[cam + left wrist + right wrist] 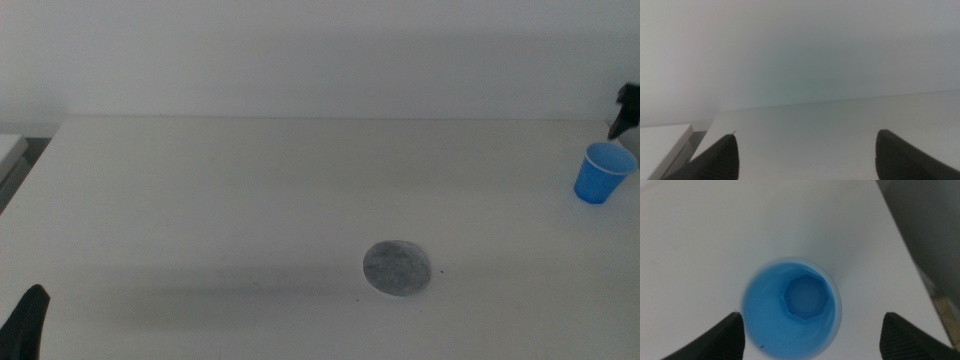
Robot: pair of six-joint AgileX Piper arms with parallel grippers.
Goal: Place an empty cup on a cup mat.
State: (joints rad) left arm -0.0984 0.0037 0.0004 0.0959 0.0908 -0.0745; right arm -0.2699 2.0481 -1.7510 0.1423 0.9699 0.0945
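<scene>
The blue cup (603, 172) stands upright at the table's far right edge. The right wrist view looks straight down into the cup (792, 308); it is empty. My right gripper (810, 347) is open, its jaws on either side of the cup's mouth and apart from it; in the middle view only a dark part of the right gripper (626, 108) shows just above the cup. The grey speckled cup mat (397, 268) lies flat right of the table's centre, well left of the cup. My left gripper (805, 160) is open and empty, high above the front left corner (27, 322).
The table's right edge (900, 235) runs close beside the cup, with dark floor beyond it. A white surface (10, 150) stands off the table's left side.
</scene>
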